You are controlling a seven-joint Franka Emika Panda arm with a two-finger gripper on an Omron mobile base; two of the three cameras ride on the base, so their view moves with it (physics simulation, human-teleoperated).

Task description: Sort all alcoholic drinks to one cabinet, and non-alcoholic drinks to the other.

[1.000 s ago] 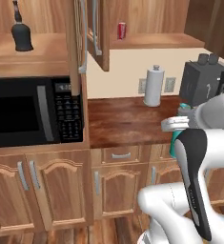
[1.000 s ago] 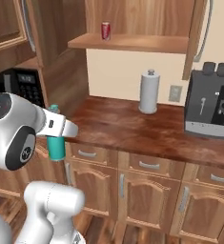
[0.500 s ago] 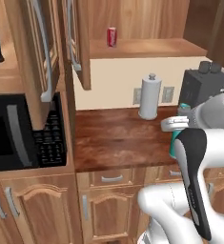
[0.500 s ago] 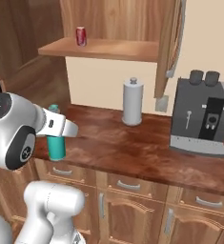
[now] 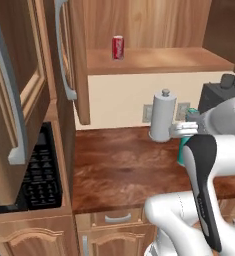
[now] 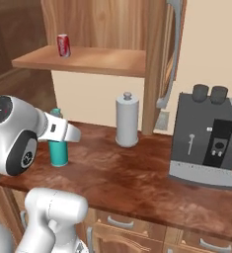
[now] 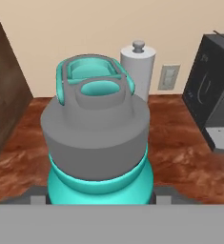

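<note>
**Teal bottle at the claw, can on the shelf**

The claw (image 6: 63, 132) is seen at the teal bottle (image 6: 58, 148), apparently clamped on it; the grip cannot be told for certain. The bottle is over the table (image 6: 137, 173). A red soda can (image 5: 118, 47) stands alone on the open cabinet shelf (image 5: 159, 59).

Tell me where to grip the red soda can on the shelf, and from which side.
Grip the red soda can across its straight middle, coming level from the shelf's open front. It stands upright about midway between the shelf's front edge and its back, with bare shelf on both sides for the claw's fingers.
</note>
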